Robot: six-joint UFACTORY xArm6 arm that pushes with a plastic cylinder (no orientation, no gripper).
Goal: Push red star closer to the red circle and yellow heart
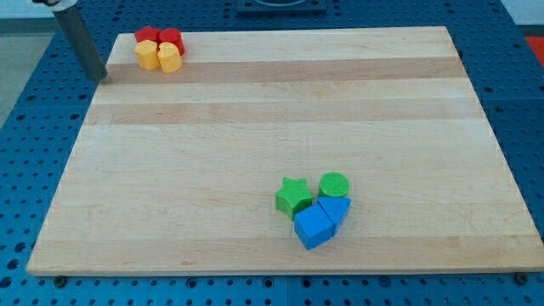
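Board: a pale wooden board (255, 127) with lengthwise grain bands, lying on a blue perforated table (25, 153).
Landmark: the red star (147, 36), a small chunky block at the board's corner toward the view's top left.
Red circle: the red circle (172, 39) sits just to the view's right of the red star, touching it as far as I can see.
Yellow heart: the yellow heart (147, 55) lies just below the red circle, pressed against it.
Fourth block: a yellow block (169, 58), looks six-sided, sits just below the red star, packed in with the others.
Rod: a straight dark grey rod (78, 38), smooth and matte, leans to the view's left of the red star.
Tip: my tip (99, 77) rests near the board's left edge, left of and below the red star, apart from it; it is a bare rod end with no claw to open or close.
Far group: a green star (293, 196), green circle (334, 184), blue cube (314, 226) and a second blue block (335, 207) cluster well away from the red star, toward the view's bottom right.
In the way: the stretch between my tip and the red star is bare wood.
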